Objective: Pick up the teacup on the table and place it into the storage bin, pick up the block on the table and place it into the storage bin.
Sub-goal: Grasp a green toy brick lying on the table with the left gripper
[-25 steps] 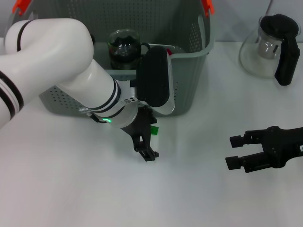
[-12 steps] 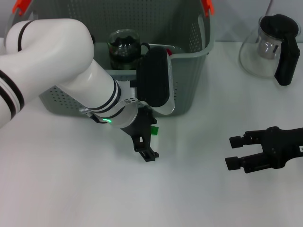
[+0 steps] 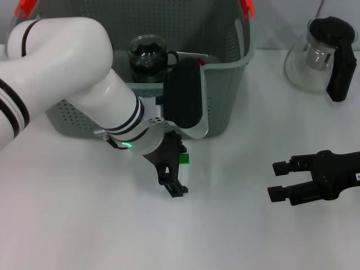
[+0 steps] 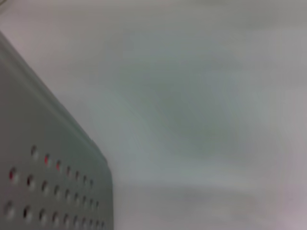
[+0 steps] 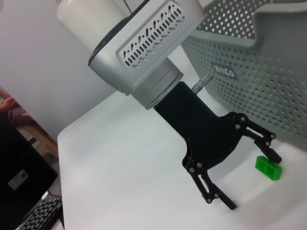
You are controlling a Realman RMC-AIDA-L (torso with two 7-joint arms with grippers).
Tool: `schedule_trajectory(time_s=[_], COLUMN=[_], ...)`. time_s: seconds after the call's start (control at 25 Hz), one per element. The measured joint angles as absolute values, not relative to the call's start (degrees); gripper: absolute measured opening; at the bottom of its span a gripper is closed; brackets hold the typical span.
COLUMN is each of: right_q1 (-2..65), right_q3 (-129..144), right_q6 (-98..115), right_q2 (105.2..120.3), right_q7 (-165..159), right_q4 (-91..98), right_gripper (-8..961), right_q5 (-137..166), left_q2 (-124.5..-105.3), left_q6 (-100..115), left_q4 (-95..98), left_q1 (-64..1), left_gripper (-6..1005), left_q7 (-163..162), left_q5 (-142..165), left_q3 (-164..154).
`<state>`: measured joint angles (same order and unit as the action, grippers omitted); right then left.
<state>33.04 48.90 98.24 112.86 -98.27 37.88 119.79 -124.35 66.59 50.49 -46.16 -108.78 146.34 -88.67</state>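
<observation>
Since a second ago, left end effector (image 3: 176,174) shifted slightly nearer; fingers spread, over surface (image 3: 84,225). Right end effector (image 3: 278,180) parked, spread, well apart. Green block (image 3: 184,159) between left fingers, unpinched, just before storage bin (image 3: 225,95); teacup (image 3: 147,56) inside.

white arm (image 3: 67,73) with black bands, green light, black gripper (image 3: 171,171).

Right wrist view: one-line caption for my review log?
Left gripper, open, straddles the green block on the table beside the storage bin.
</observation>
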Motion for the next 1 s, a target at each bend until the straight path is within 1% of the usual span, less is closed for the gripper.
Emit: schedule_trajectory(time_s=[0.6, 1.0], right_q1=[33.0, 33.0], right_q3=[48.9, 48.9], right_q6=[97.9, 97.6], right_q2=[112.85, 112.85], right_q7=[-97.6, -97.5], right_q4=[37.9, 37.9], right_gripper=[906, 906], right_q5=[119.8, 119.8], left_q2=[-124.33, -124.19], left_q6=[74.3, 70.1], left_q4=[53.2, 52.5], left_q1=[-46.9, -47.0], left_gripper=[923, 901], left_q7=[-109.1, -110.8], left_q5=[146.1, 147.6], left_q3=[-88.1, -86.3])
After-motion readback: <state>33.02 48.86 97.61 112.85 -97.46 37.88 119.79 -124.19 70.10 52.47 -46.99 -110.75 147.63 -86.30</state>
